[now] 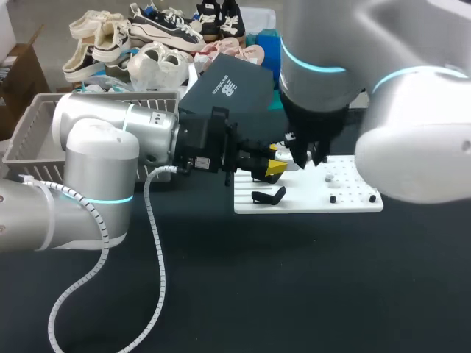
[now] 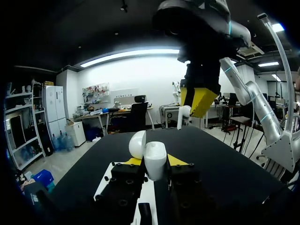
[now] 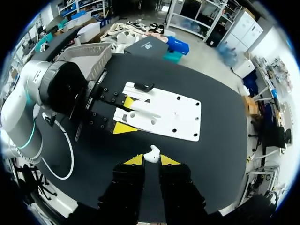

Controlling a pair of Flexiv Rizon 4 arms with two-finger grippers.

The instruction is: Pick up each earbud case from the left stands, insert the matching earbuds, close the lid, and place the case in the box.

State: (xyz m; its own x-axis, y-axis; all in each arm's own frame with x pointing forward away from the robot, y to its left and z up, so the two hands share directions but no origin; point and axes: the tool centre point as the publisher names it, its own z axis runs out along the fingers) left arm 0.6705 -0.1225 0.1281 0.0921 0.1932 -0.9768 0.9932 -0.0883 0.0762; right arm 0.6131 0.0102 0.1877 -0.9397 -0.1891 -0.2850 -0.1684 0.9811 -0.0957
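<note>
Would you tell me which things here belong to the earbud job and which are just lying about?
Job: earbud case, open, in left gripper; earbud in right gripper; white board; black stand; grey basket, probably the box.
Lying about: shoes; dark box.
</note>
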